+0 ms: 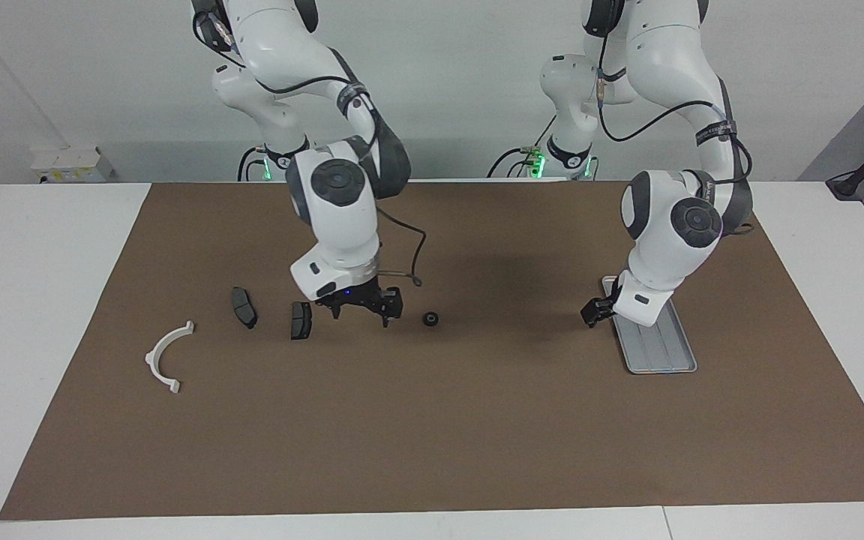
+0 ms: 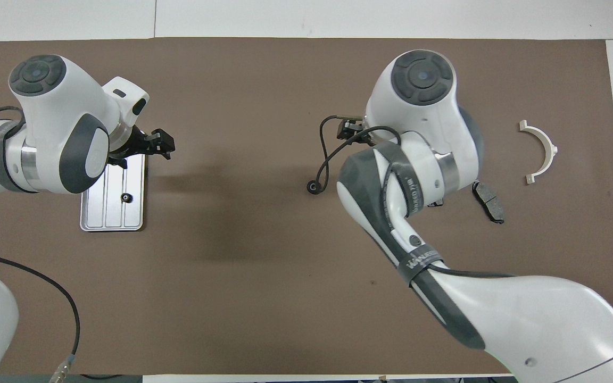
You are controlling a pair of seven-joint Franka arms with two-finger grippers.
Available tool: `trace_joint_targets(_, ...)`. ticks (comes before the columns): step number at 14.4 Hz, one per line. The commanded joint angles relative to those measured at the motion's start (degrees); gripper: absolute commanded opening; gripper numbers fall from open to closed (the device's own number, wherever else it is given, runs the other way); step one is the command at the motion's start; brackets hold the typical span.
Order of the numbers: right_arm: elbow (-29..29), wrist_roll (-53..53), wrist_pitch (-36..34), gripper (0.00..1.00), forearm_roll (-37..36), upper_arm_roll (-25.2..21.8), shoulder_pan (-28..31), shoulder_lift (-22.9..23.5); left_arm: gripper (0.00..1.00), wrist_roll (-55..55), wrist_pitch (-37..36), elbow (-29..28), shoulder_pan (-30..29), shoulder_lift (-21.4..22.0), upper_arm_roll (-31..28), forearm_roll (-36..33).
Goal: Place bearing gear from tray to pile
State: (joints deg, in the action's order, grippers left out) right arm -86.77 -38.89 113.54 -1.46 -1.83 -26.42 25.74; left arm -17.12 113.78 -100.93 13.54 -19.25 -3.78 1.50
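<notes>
The silver tray (image 1: 657, 352) lies toward the left arm's end of the table; in the overhead view the tray (image 2: 99, 213) holds one small black bearing gear (image 2: 125, 198). That gear is hidden by the left arm in the facing view. A second black gear (image 1: 430, 319) lies on the mat (image 2: 312, 186) beside the pile. The pile is two dark brake pads (image 1: 244, 307) (image 1: 301, 320) and a white half-ring bracket (image 1: 166, 354). My right gripper (image 1: 361, 309) is open and empty, well above the mat between the nearer pad and the loose gear. My left gripper (image 1: 597, 311) hangs by the tray's edge toward the table's middle.
A brown mat (image 1: 477, 435) covers the white table. In the overhead view the right arm hides one brake pad; the other pad (image 2: 488, 201) and the bracket (image 2: 541, 151) show. A black cable (image 1: 413, 262) loops off the right wrist. The left gripper (image 2: 158, 142) shows beside the tray's corner.
</notes>
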Motion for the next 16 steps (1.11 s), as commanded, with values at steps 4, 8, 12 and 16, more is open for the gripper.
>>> trace_joint_targets(4,2.66,-8.74,2.89,0.95,0.14,-0.19,-5.14,4.85,1.0,10.06,4.51,-11.37,-5.17,7.11,0.7,-0.01)
trace_joint_targets(8,1.6,-9.1,8.0,0.95,0.49,0.25,-5.05,6.6,0.91,14.31,12.15,-15.34,-8.87,7.73,0.7,0.08)
trace_joint_targets(12,0.29,-9.01,8.45,0.95,1.72,0.51,-6.36,6.96,0.88,12.9,14.54,-17.45,-8.35,8.17,0.7,0.34)
trace_joint_targets(16,-5.59,-8.84,8.63,0.95,1.81,0.95,-6.72,4.85,0.78,13.43,17.54,-20.61,-8.26,8.78,0.7,0.34)
